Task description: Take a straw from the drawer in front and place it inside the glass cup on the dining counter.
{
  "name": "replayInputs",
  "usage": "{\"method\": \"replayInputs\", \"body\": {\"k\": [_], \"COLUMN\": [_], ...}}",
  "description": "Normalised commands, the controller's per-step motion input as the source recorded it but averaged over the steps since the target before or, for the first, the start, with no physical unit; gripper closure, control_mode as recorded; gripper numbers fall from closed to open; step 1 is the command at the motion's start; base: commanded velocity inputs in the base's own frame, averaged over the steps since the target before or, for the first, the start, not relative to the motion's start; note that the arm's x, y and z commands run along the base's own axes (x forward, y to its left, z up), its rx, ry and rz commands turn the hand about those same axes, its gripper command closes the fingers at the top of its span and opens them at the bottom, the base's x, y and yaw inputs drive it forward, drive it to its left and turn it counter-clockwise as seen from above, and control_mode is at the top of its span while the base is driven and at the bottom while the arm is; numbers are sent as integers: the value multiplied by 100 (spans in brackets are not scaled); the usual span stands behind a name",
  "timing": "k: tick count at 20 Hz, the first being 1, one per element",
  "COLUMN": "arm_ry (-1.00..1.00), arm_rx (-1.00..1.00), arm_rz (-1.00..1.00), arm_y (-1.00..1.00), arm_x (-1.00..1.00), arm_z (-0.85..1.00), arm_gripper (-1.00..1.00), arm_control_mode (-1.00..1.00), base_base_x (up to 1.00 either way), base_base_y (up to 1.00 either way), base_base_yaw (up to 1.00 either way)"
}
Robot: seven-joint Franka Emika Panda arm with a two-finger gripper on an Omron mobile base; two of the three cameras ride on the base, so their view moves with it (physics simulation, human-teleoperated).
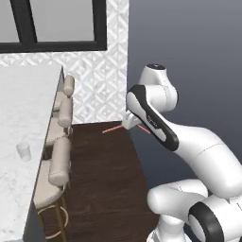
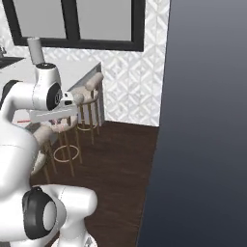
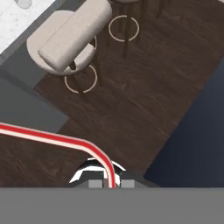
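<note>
The fingers (image 3: 108, 183) are clenched on the straw (image 3: 52, 139), held over dark floor (image 3: 144, 96) beside the stools (image 3: 65, 41). The straw's long part runs crosswise from the fingers, out toward the bench (image 1: 19, 118). The cup (image 1: 23, 151) stands well apart, near the bench edge.

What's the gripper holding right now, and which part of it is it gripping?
The gripper is shut on the red straw, pinching it at the short end just past the bend, so the long part sticks out sideways.
</note>
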Motion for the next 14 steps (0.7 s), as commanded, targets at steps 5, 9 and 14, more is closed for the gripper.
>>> {"method": "replayInputs", "body": {"k": [5,9,14], "arm_ry": [0,0,0], "arm_rx": [0,0,0], "arm_rz": [0,0,0], "arm_y": [0,0,0], "arm_x": [0,0,0], "arm_z": [0,0,0], "arm_gripper": [100,100,100], "arm_control_mode": [100,100,100], "base_base_x": [94,82,27], "base_base_y": [-44,-43,-42], "base_base_yaw": [60,61,72]}}
